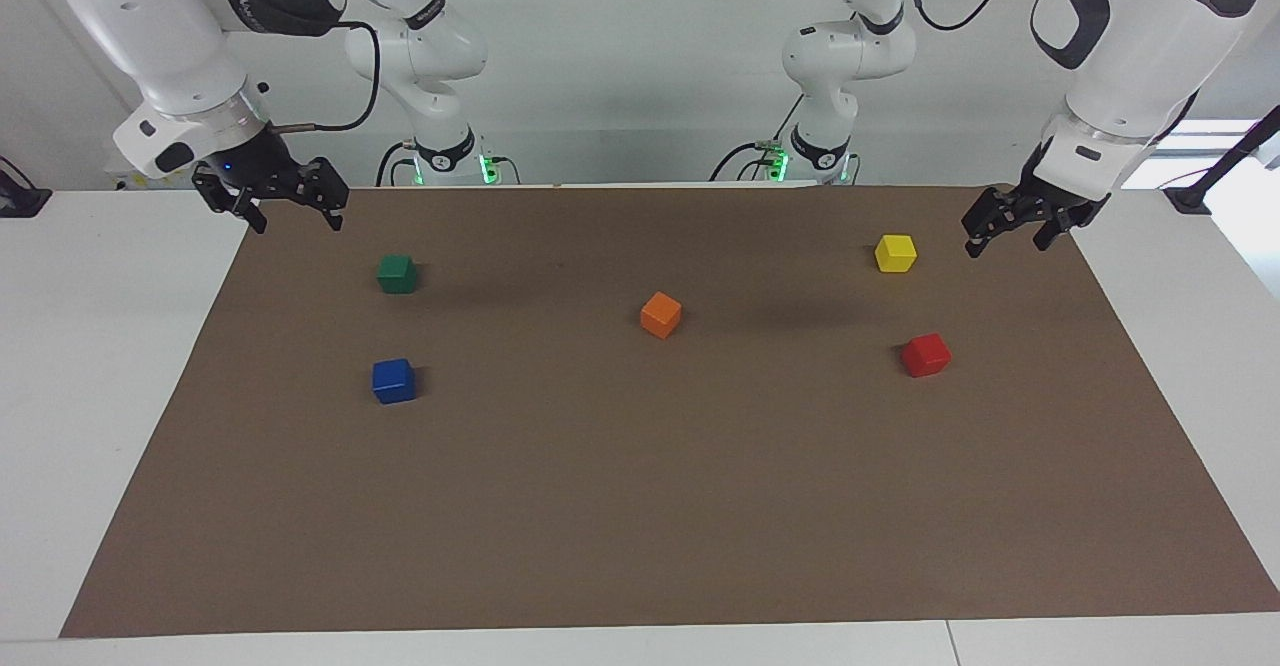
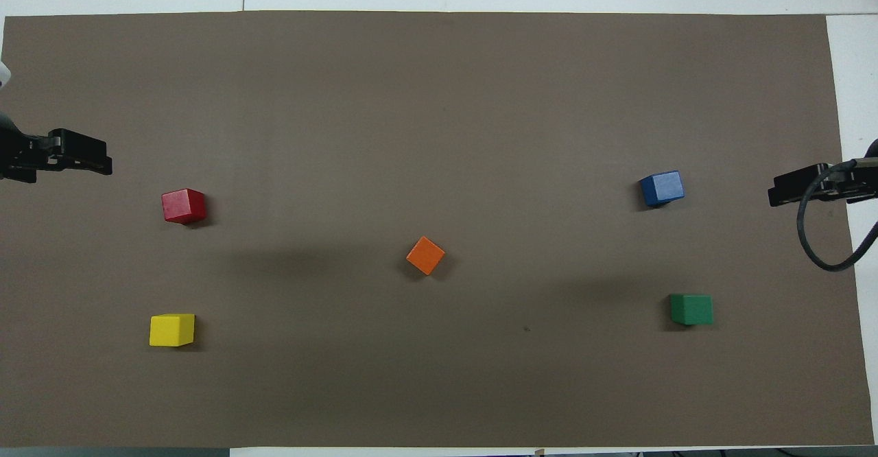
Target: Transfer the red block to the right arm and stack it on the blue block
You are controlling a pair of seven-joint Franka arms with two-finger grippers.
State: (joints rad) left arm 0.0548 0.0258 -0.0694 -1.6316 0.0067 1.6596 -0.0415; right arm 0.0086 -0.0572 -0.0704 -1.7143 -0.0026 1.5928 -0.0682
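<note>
The red block [image 1: 926, 354] [image 2: 184, 206] lies on the brown mat toward the left arm's end of the table, farther from the robots than the yellow block. The blue block [image 1: 394, 380] [image 2: 662, 188] lies toward the right arm's end, farther from the robots than the green block. My left gripper [image 1: 1008, 242] [image 2: 99, 158] hangs open and holds nothing, over the mat's edge at its own end. My right gripper [image 1: 297, 219] [image 2: 778, 193], with a blue light at its base, hangs open and holds nothing, over the mat's edge at its end. Neither gripper touches a block.
A yellow block [image 1: 896, 252] [image 2: 172, 329], an orange block [image 1: 661, 314] [image 2: 426, 255] mid-mat, and a green block [image 1: 397, 273] [image 2: 691, 309] also lie on the brown mat [image 1: 640, 526]. All blocks stand apart from one another. White table borders the mat.
</note>
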